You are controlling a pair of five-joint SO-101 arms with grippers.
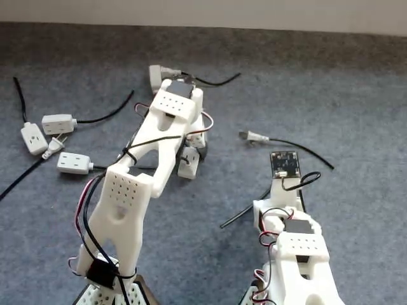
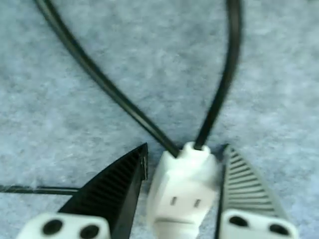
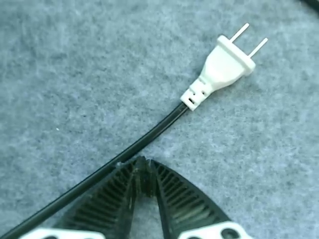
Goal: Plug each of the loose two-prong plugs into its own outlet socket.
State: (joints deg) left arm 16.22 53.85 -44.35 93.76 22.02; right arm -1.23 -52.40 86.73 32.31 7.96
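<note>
Left wrist view: fingers (image 2: 117, 186) of left gripper (image 2: 185, 152) apart, either side of a white outlet socket (image 2: 182, 194), two slots facing the camera, two black cords (image 2: 99, 79) leaving its far end. Right wrist view: fingers (image 3: 174, 199) of right gripper (image 3: 145, 167) pressed together, tips on grey carpet (image 3: 65, 64) just beside a black cord (image 3: 149, 137); two-prong plug (image 3: 227, 62) ahead, loose, prongs pointing away. High view, extra: same plug (image 1: 250, 135) well apart from three sockets (image 1: 72, 163) at far left, another loose plug (image 1: 53, 147) among them.
</note>
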